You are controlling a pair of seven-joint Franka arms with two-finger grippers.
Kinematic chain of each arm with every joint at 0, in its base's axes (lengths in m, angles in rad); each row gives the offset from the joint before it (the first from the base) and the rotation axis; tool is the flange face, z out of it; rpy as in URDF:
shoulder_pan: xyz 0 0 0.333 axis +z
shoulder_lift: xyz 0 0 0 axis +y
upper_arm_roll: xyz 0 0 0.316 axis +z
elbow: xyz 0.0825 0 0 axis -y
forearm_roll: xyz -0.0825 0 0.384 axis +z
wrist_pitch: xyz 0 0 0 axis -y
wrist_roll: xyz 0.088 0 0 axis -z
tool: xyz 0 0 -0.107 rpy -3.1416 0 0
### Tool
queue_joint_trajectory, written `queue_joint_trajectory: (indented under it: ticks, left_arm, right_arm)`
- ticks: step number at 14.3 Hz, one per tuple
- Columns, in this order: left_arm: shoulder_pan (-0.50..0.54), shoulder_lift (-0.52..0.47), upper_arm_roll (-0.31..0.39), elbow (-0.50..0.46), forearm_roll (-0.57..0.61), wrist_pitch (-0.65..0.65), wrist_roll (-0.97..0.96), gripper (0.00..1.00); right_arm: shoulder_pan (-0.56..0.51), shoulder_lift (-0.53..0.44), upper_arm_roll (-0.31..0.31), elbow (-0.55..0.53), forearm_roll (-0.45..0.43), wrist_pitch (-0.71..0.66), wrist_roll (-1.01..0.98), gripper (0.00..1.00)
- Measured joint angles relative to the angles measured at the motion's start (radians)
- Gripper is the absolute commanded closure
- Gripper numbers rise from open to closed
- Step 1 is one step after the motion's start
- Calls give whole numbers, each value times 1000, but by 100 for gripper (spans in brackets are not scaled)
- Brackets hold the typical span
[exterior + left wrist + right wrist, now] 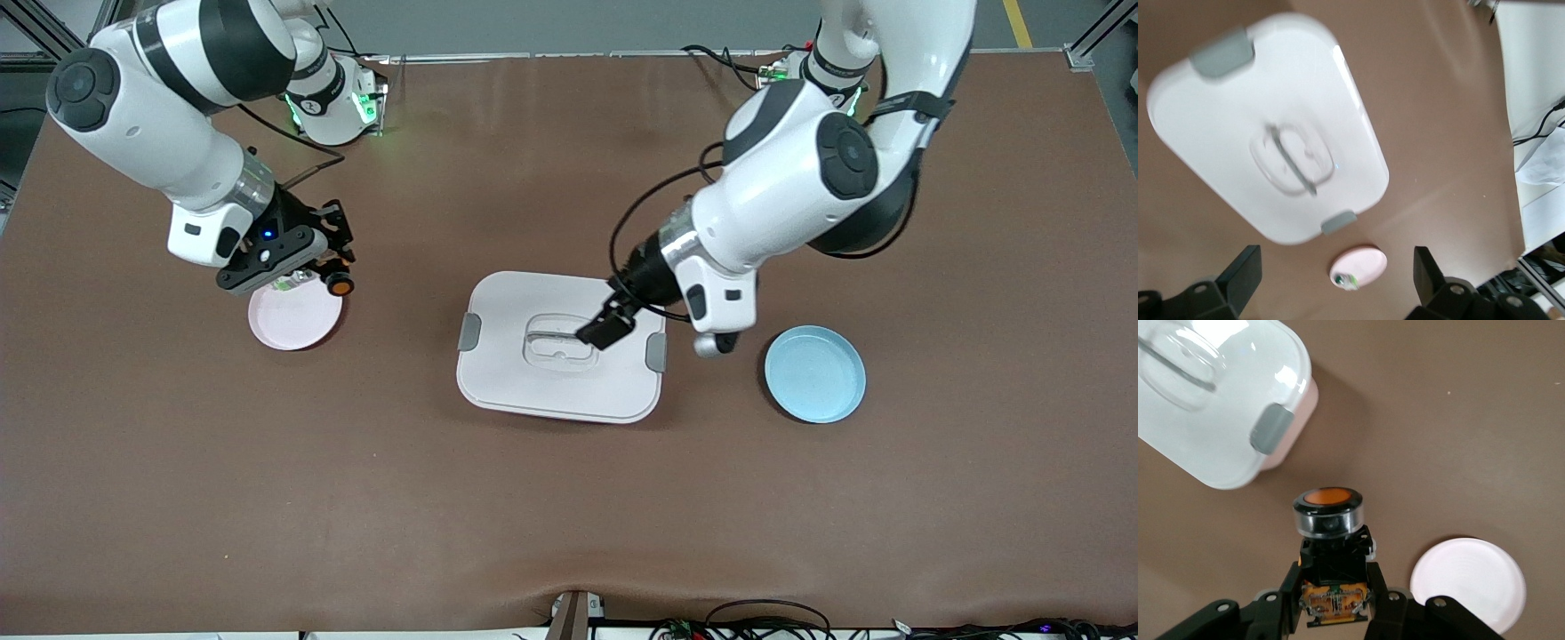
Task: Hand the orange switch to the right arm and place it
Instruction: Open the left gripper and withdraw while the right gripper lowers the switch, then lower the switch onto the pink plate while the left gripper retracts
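Note:
The orange switch (339,284) (1328,513) is a small black button part with a round orange face. My right gripper (331,265) (1335,590) is shut on its body, with the orange face pointing away from the wrist. It hangs over the rim of the pink plate (293,318) (1468,583) at the right arm's end of the table. My left gripper (605,331) (1336,280) is open and holds nothing. It hovers over the white lidded container (560,347) (1265,127) in the middle of the table.
A whitish-clear small part with green (288,283) (1345,281) lies on the pink plate. A light blue plate (815,373) sits beside the container toward the left arm's end. The container lid has grey clips (468,332) at both ends.

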Motion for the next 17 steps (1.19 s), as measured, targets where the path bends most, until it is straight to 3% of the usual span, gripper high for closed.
queue_joint_trajectory:
  ticks: [8, 13, 17]
  left_arm:
    - [239, -16, 6, 0, 227, -273, 631, 0]
    - [329, -55, 9, 8, 336, -358, 873, 0]
    - [323, -183, 112, 15, 348, -393, 1009, 0]
  right_arm:
    - [-28, 2, 0, -81, -203, -3, -146, 99]
    - [-90, 3, 0, -136, -229, 116, -377, 99]
    - [-144, 15, -1, -182, -234, 188, -533, 99]
